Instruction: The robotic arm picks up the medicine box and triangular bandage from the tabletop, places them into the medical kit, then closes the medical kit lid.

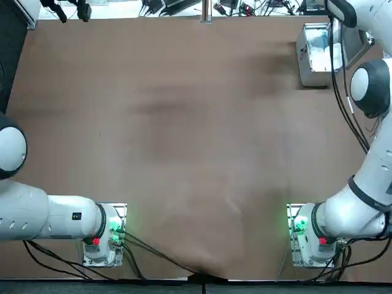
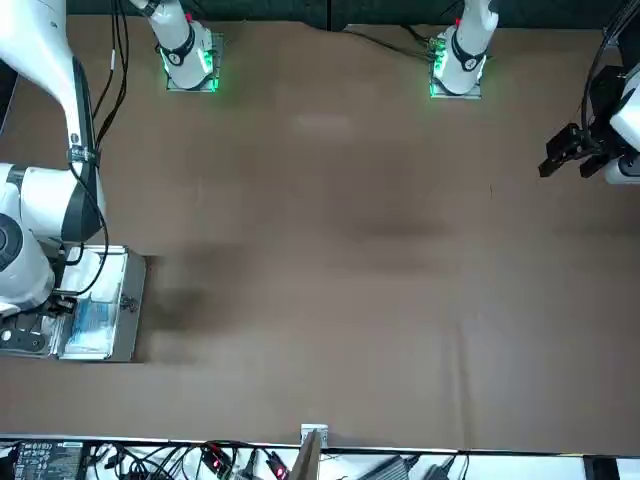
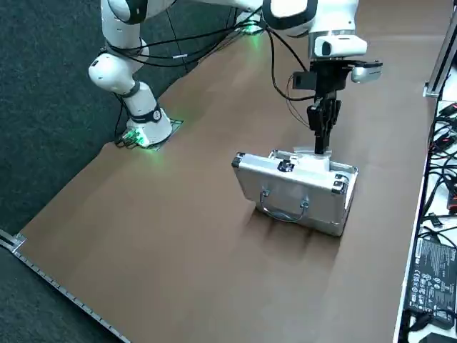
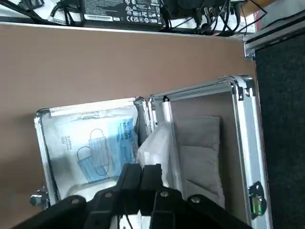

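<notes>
Right gripper and open case. The right gripper (image 4: 141, 168), carried by the robotic arm (image 2: 45, 195), points down over the open medical kit (image 3: 296, 189); its jaws are clenched; whether they are grasping a thin bit of the packet cannot be told. Directly at the jaws' tips lies a soft, crumpled white packet (image 4: 157, 149), the apparent triangular bandage, along the seam between the kit's two shells. In the wrist view it extends beyond the tips; in the right side view, white material shows beneath them, above the rim. Contact with the jaws cannot be made out.

To one side of the jaws, one shell holds a flat clear packet (image 4: 102, 148) with a picture of blue face masks. To the jaws' other side, the second shell holds a grey padded piece (image 4: 198, 155), creased across, against the wall nearer the jaws. Both shells are spread open; which is the lid cannot be told. A metal loop handle (image 3: 283, 215) hangs on the kit's outer wall, below and apart from the jaws. The tabletop (image 3: 207, 236) extends beneath the kit and around it, below the jaws.
</notes>
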Robot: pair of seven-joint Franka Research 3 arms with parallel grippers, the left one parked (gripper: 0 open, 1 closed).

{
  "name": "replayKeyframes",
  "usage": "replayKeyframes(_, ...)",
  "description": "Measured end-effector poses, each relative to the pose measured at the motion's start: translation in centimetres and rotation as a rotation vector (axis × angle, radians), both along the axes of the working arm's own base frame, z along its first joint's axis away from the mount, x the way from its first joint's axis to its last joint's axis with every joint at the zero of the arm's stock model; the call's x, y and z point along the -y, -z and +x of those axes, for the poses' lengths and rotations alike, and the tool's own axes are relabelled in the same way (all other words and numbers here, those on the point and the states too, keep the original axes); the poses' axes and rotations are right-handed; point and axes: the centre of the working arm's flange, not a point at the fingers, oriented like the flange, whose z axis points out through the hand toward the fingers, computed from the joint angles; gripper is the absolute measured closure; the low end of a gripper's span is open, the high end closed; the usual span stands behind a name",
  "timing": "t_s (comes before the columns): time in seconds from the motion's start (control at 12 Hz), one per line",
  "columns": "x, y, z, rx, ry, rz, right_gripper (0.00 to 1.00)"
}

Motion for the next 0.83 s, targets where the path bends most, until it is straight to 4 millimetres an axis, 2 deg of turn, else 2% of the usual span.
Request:
replayKeyframes(0.17, 0.5, 0.6, 0.0, -0.007, 0.006, -0.001, 0.99)
replayKeyframes(0.5, 2.5, 3.0, 0.2, -0.033, 0.021, -0.003, 0.99)
replayKeyframes(0.83, 2.8, 2.8, 0.5, -0.024, 0.007, -0.005, 0.99)
